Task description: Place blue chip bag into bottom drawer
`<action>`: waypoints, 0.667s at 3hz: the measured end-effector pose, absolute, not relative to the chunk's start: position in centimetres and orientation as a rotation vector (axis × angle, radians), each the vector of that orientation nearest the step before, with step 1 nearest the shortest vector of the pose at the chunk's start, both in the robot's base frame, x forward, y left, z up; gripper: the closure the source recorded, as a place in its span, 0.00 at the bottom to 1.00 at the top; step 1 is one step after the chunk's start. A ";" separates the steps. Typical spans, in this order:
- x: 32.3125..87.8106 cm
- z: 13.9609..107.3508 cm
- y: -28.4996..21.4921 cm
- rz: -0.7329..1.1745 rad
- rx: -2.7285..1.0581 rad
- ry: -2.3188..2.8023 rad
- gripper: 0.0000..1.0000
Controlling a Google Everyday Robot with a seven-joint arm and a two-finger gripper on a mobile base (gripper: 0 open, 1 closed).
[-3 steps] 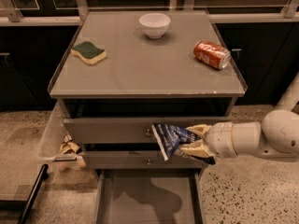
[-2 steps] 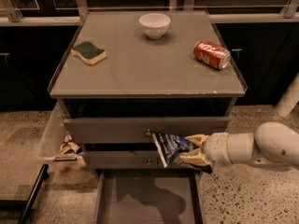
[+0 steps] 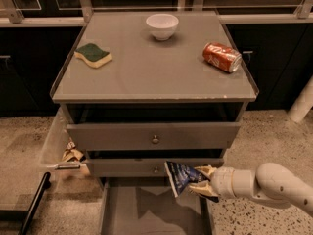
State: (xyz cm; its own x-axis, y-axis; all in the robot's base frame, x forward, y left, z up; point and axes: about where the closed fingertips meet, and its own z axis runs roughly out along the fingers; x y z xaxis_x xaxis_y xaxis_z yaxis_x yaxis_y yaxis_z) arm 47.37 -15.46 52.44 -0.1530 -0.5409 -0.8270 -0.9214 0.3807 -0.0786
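The blue chip bag (image 3: 179, 176) is a crumpled dark-blue foil bag with white patches. My gripper (image 3: 201, 181) is shut on its right end and holds it in the air. The arm comes in from the lower right. The bag hangs in front of the middle drawer's front, above the back right part of the bottom drawer (image 3: 127, 210). The bottom drawer is pulled out, a wide shallow tray with a bare grey floor, partly cut off by the frame's lower edge.
On the cabinet top are a green-and-yellow sponge (image 3: 93, 55), a white bowl (image 3: 162, 25) and a red soda can (image 3: 222, 57) on its side. Two upper drawers (image 3: 154, 136) show knobbed fronts. A clear bin (image 3: 63, 151) with crumpled paper stands at the left.
My gripper has moved down and slightly left with the bag, from the level of the top drawer front to just above the open bottom drawer.
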 end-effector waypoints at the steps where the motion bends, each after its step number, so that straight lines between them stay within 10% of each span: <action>1: 47.3 48.3 -16.8 0.533 -1.337 1.775 1.00; 2: 47.2 47.9 -16.6 0.534 -1.347 1.765 1.00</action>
State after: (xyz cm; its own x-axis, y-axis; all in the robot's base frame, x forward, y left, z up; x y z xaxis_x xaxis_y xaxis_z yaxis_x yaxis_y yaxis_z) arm 47.16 -16.65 47.91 -0.0786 -0.5774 -0.8127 -0.9309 0.3342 -0.1475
